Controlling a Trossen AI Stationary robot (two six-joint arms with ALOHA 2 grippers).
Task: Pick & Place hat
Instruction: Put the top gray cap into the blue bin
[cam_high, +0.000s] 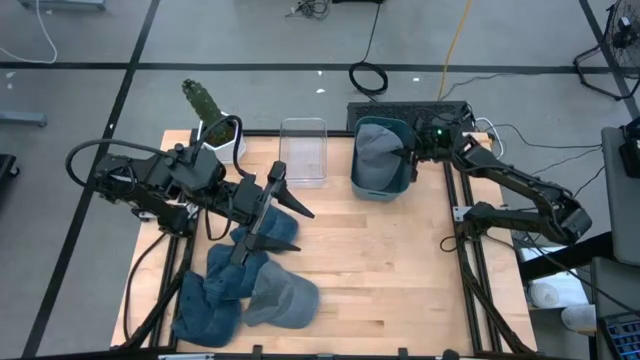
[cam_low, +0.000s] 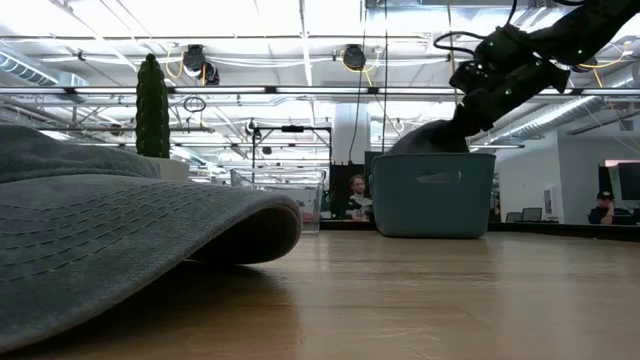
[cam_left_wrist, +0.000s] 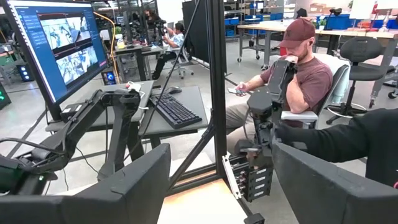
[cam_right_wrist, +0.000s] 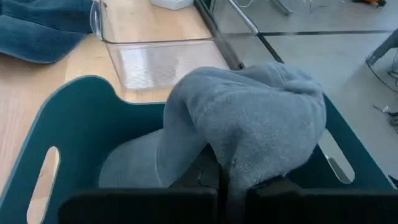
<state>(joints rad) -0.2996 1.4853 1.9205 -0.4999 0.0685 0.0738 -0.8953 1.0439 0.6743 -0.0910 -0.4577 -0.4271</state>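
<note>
A grey-blue hat (cam_right_wrist: 249, 118) sits bunched in the teal bin (cam_high: 378, 185) at the table's far side, and its top shows above the bin's rim (cam_low: 430, 138). My right gripper (cam_high: 408, 152) is shut on it at the bin's right side. Several more blue and grey hats (cam_high: 250, 285) lie piled on the table's near left, and one of them (cam_low: 120, 240) fills the front of the low view. My left gripper (cam_high: 290, 192) hangs open above that pile, pointing level, with nothing between its fingers (cam_left_wrist: 124, 186). My right gripper pinches a bunched fold of the hat's cloth (cam_right_wrist: 227, 165) between its two fingers; how many layers, I cannot tell. The fingers slant down into the bin from the table's right. The hat bulges up over the fingers, and its lower part (cam_right_wrist: 130, 165) lies inside the bin.
A clear plastic container (cam_high: 303, 152) stands left of the bin. A white pot with a cactus (cam_high: 215, 125) is at the far left. Bare wood lies across the table's middle and near right. People sit at desks beyond the table.
</note>
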